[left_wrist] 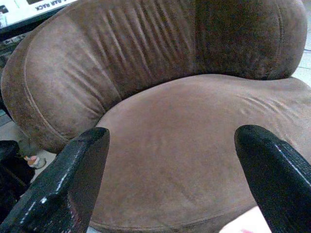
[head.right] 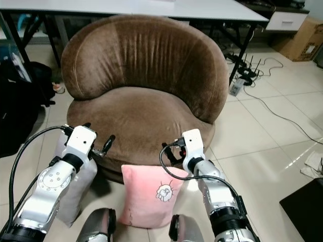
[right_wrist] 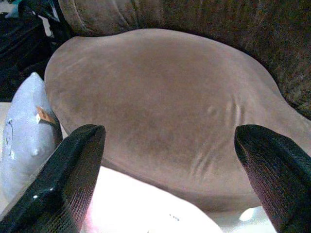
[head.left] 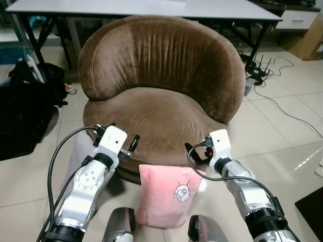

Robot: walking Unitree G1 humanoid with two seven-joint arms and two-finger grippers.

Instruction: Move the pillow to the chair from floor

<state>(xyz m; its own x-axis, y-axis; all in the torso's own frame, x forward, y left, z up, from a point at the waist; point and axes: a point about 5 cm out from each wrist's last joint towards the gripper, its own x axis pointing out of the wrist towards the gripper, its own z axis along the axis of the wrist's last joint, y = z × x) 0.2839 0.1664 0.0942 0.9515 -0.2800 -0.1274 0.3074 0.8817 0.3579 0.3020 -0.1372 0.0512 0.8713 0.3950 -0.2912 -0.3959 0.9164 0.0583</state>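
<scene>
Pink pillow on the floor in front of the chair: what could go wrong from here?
1. The pink pillow leans against the brown chair, so the open fingers of the left gripper or right gripper may catch the seat edge.
2. A grey pillow stands close by the left arm; the arm might knock it.

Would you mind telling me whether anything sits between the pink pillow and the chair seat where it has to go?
Nothing visible does. The pink pillow stands on the floor against the chair's front, and the chair seat above it is bare. Both open claws, left claw and right claw, hover over the pillow's top corners.
</scene>
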